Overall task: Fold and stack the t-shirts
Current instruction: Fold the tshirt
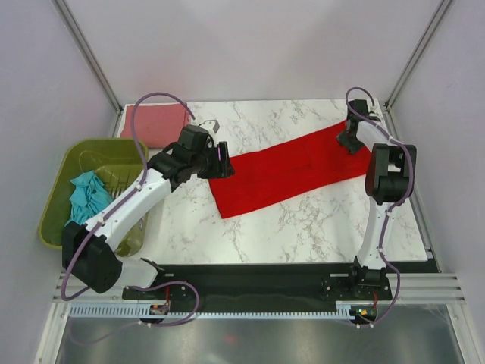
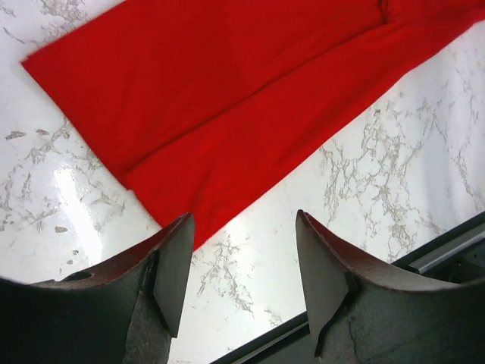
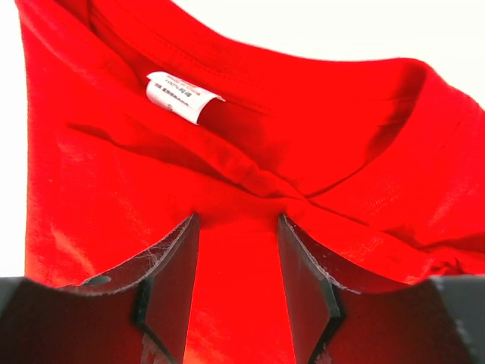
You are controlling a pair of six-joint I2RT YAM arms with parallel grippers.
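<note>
Here's a robot lab cell: plain pale panel walls (image 1: 265, 45) on grey aluminium posts (image 1: 86, 53), a white marble-patterned worktop (image 1: 303, 227), and a black base plate (image 1: 258, 277) bolted across slotted aluminium rails (image 1: 432, 287).

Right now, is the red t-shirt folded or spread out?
Partly folded: the red t-shirt lies as one long narrow strip, an overlapping layer edge showing; no crosswise fold yet.

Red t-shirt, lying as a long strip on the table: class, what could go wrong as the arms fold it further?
1. The right fingers stand open over the rumpled collar of the red t-shirt; closing there may catch only one layer, skewing the fold.
2. The left fingers hang open at the hem corner, partly over bare table; they might miss the cloth.
</note>
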